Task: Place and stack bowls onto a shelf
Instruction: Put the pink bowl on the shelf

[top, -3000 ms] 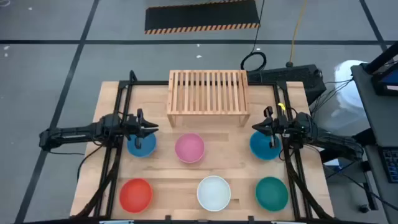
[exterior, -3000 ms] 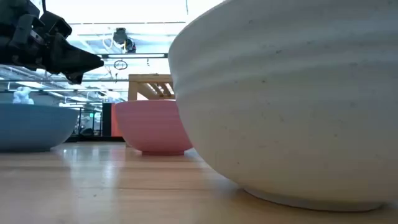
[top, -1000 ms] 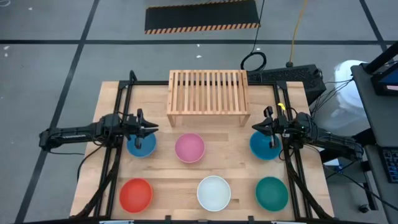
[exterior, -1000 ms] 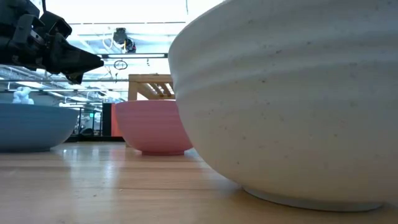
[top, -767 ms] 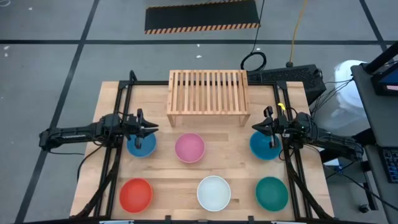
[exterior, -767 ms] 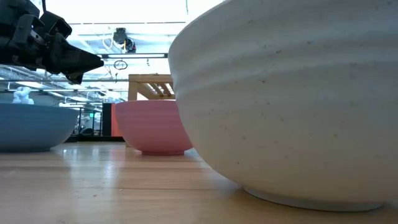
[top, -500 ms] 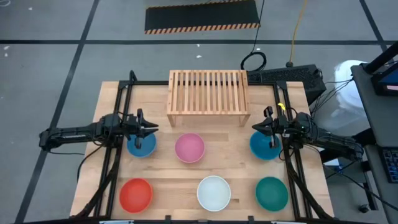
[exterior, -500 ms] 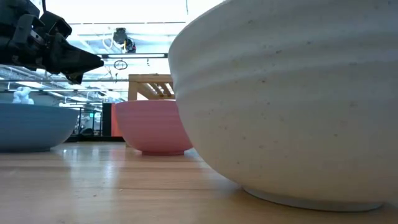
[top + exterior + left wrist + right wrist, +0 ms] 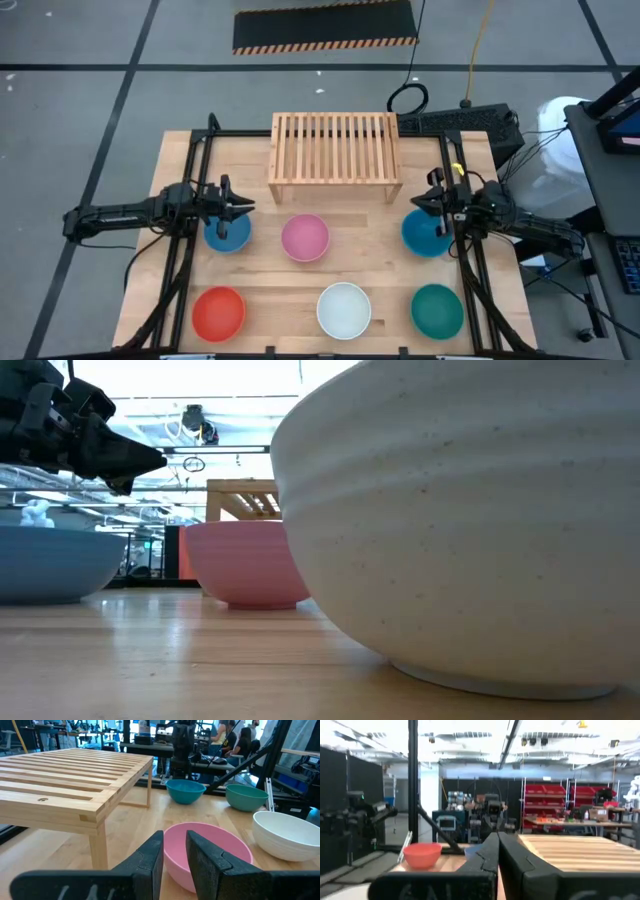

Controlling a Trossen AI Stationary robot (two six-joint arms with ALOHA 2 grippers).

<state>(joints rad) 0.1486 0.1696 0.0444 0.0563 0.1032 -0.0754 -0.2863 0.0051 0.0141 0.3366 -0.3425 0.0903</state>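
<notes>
**No readable text in my feeds**

I can make out no words, labels, brand names or numbers in any of my four views. The bowls and the shelf (image 9: 335,158) carry no printing that I can see. The nearest thing to a sign is the black mat with an orange-and-black hazard-striped edge (image 9: 325,26) on the floor at twelve o'clock beyond the table, and it bears stripes only. The red bins (image 9: 559,795) on the racks far behind the shelf may carry labels, but from here they are too small for me to read.
</notes>
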